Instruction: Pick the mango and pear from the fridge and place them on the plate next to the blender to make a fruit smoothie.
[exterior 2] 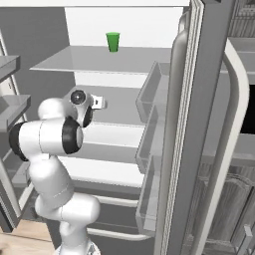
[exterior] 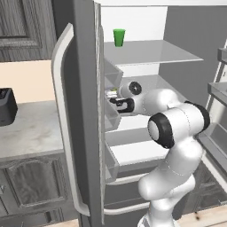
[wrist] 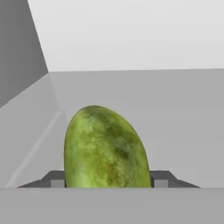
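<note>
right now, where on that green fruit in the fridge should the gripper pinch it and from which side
Across the wide lower middle of the mango, coming straight in from the fridge's open front. In the hand view it stands tall and rounded on the shelf, its flanks bulging toward the two fingertips either side, so a level side pinch there likely seats best.

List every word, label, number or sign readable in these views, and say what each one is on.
None can be read. The fridge, the green cup on its top shelf, the green fruit between the fingers, and the black appliance on the counter all show plain surfaces without lettering.
</note>
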Motion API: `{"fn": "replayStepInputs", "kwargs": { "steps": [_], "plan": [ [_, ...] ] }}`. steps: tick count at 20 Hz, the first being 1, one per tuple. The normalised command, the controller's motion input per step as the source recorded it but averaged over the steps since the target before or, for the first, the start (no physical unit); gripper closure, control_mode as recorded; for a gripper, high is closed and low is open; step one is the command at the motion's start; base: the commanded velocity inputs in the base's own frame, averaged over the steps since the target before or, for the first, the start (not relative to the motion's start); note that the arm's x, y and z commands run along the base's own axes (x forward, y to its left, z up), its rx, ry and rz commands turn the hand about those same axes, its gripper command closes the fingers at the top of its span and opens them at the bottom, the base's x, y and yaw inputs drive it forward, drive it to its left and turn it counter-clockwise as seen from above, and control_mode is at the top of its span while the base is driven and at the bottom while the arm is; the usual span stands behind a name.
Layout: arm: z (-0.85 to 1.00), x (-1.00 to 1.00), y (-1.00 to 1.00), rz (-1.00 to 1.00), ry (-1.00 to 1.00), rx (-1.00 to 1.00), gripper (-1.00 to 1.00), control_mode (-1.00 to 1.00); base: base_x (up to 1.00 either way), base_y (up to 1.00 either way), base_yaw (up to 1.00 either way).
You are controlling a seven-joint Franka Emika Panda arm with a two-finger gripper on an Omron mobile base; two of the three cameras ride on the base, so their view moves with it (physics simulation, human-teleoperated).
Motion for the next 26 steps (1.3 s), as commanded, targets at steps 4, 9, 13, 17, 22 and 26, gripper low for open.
{"fn": "replayStepInputs", "kwargs": {
  "steps": [4,9,13,17,22,26],
  "plan": [
    [1.0,-1.0,0.0,-0.12,-0.04,0.0,1.0,-1.0,0.0,0.0,0.0],
    [1.0,-1.0,0.0,-0.11,0.0,0.0,1.0,-1.0,0.0,0.0,0.0],
    [0.89,-1.0,0.0,-0.1,0.07,0.08,1.0,-1.0,0.0,0.0,0.0],
    [0.66,-1.0,0.0,-0.06,0.1,0.14,1.0,-1.0,0.0,0.0,0.0],
    [0.32,-1.0,-0.09,-0.08,0.16,0.2,1.0,-1.0,0.0,0.0,0.0],
    [0.0,-1.0,-0.15,-0.17,0.1,0.07,1.0,-1.0,0.0,0.0,0.0]
  ]
}}
